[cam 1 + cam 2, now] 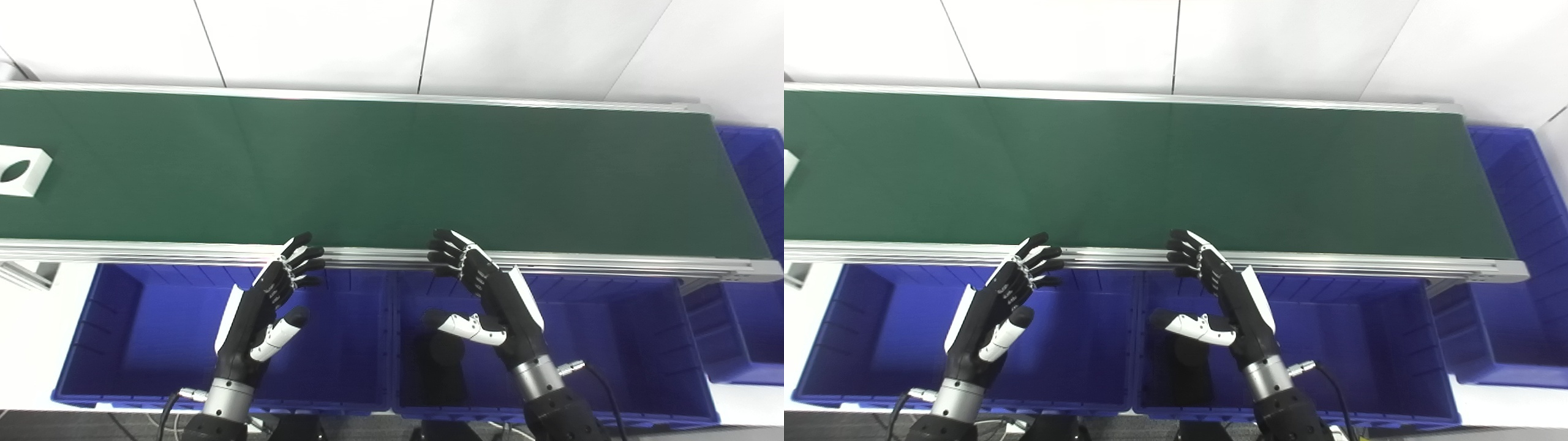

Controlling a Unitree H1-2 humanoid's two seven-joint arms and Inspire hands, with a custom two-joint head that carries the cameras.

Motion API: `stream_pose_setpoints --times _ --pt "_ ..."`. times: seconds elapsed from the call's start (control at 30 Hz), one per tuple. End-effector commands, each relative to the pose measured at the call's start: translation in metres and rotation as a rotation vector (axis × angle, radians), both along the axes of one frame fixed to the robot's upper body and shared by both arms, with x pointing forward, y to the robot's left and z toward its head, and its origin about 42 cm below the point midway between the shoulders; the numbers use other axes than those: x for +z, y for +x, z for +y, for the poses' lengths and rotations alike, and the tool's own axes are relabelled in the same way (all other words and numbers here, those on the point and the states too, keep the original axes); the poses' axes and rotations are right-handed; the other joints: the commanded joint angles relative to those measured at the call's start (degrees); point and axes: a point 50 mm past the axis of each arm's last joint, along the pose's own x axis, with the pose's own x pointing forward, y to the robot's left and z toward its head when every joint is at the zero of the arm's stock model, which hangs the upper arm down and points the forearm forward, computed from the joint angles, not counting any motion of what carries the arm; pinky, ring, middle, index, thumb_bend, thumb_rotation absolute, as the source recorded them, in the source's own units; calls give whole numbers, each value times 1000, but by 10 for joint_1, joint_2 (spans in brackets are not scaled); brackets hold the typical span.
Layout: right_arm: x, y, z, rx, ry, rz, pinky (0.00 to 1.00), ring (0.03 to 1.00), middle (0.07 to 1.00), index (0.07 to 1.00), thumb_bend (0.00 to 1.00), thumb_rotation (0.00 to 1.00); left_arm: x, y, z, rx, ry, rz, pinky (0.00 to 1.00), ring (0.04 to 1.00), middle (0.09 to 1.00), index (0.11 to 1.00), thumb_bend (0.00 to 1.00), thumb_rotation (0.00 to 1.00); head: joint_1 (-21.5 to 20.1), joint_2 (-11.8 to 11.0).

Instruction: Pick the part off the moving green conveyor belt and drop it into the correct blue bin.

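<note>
A white block part (22, 171) with a dark leaf-shaped hole lies on the green conveyor belt (380, 171) at the far left edge of view; in the right eye view only its corner (788, 166) shows. My left hand (269, 306) is open and empty, held above the left blue bin (153, 331), fingertips near the belt's front rail. My right hand (484, 300) is open and empty above the middle blue bin (612, 343). Both hands are far from the part.
An aluminium rail (551, 263) runs along the belt's front edge. A third blue bin (753, 257) stands at the belt's right end. A white wall is behind the belt.
</note>
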Motion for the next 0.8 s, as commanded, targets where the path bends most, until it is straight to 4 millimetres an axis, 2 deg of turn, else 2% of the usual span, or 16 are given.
stream_pose_setpoints --times 0.0,0.37,0.63,0.77 --pt "9 2 2 4 23 -79 732 800 823 857 767 417 7 1 -1 4 -7 -54 693 773 818 883 771 766 1 0" --pt "6 2 2 9 23 -76 731 799 821 859 763 424 4 1 -1 -2 -4 -44 702 777 821 884 767 759 22 -12" --pt "5 2 3 2 22 -74 728 796 819 857 763 419 1 1 -2 0 -4 -36 701 776 816 880 803 764 43 -24" --pt "4 2 1 6 21 -78 727 797 822 860 750 419 -2 0 -4 1 -3 -31 705 778 815 882 830 767 68 -36"
